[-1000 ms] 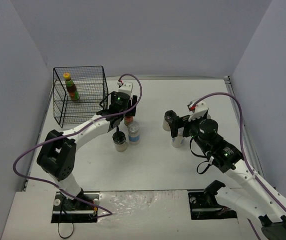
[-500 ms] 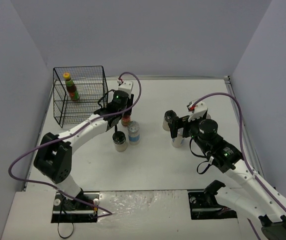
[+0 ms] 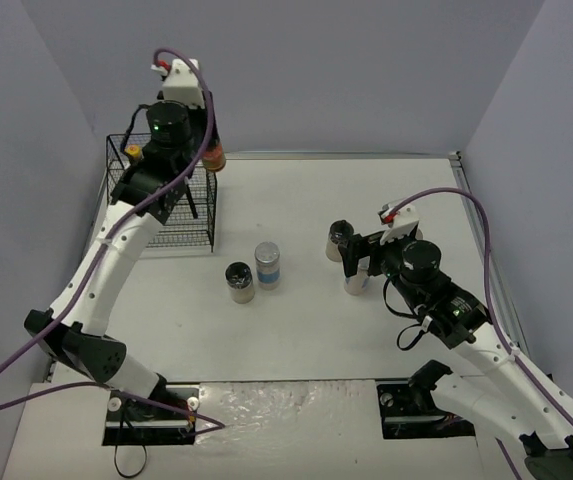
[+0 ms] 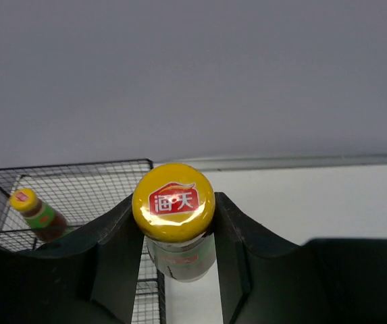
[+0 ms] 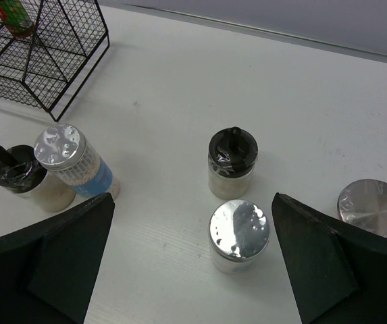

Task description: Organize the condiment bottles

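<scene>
The left end effector (image 4: 174, 233) is closed on a yellow-capped sauce bottle (image 4: 173, 201) just under the cap, holding it in the air; the black wire rack (image 4: 92, 185), with the second sauce bottle (image 4: 36, 212) inside, lies beyond and to its left. The held bottle looks rigid, smooth and light, so a hold under the cap's lip should resist slipping, though the body may swing. The right end effector (image 5: 190, 266) gapes wide above a silver-lidded jar (image 5: 239, 233), with a black-lidded jar (image 5: 232, 156) just beyond; these squat, stiff jars suit a grip across the body.

— What was held over the black wire rack (image 3: 198, 232)?
— A slim sauce bottle (image 3: 215, 158) was clamped in the left gripper (image 3: 210, 143), high above the rack's far right corner.
— And inside?
— A yellow-capped bottle (image 3: 134, 152) was seemingly stood there, largely hidden.
</scene>
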Tool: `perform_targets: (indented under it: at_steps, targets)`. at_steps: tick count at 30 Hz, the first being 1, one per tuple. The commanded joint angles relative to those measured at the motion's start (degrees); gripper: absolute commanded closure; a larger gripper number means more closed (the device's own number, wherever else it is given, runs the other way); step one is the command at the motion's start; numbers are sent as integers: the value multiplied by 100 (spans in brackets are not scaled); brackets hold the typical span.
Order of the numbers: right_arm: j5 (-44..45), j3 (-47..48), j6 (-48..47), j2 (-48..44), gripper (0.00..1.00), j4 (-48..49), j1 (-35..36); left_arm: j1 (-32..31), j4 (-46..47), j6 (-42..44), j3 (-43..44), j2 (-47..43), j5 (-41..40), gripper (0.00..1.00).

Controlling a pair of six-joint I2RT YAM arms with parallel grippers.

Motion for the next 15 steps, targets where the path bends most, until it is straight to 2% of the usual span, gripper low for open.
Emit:
perform_targets:
  at_steps: [1, 10, 15]
  targets:
    - [29, 51, 53, -30, 0, 312, -2, 789, 436, 248, 884, 95, -53, 100]
    - [-19, 47, 35, -29, 0, 227, -2, 1823, 871, 124, 1398, 876, 599, 100]
    - [-99, 14, 47, -32, 0, 187, -2, 2148, 1056, 40, 1627, 1224, 784, 100]
